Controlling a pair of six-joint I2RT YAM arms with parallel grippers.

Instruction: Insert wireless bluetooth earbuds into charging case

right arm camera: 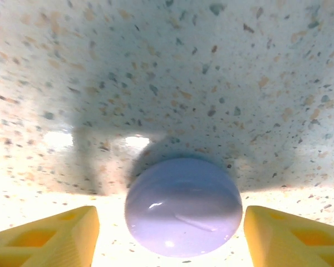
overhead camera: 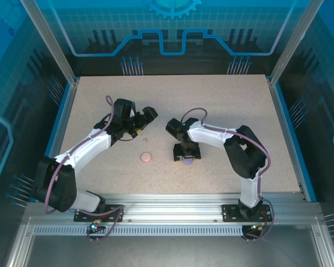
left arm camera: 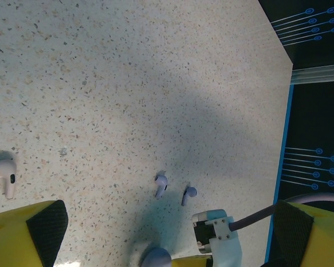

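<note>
Your left gripper [overhead camera: 145, 123] hangs over the table [overhead camera: 239, 100] just left of centre in the top view. Its jaws are spread wide with nothing between them. In the left wrist view its yellow fingers [left arm camera: 28, 233] sit in the two bottom corners with the purple case and the right gripper in view between them.

There are your earbuds, all lying loose on the table. A pale earbud [left arm camera: 4, 172] lies at the left edge of the left wrist view, above the left finger. The first purple earbud [left arm camera: 161, 185] lies low in the middle of that view, and the second purple earbud [left arm camera: 188, 194] is just beside it to the right. The two are close but not touching.

Your right gripper [overhead camera: 187, 154] is down at the centre of the top view, directly over the purple case [overhead camera: 187, 162]. In the right wrist view that round case [right arm camera: 183, 206] sits closed on the table between the yellow fingers [right arm camera: 50, 233]. The jaws are released and straddle it, with a clear gap on the left. On the right the finger is very near the shell, and you cannot tell whether it touches.

The pink case [overhead camera: 146, 157] rests closed to the left of the purple case, apart from both grippers.
</note>
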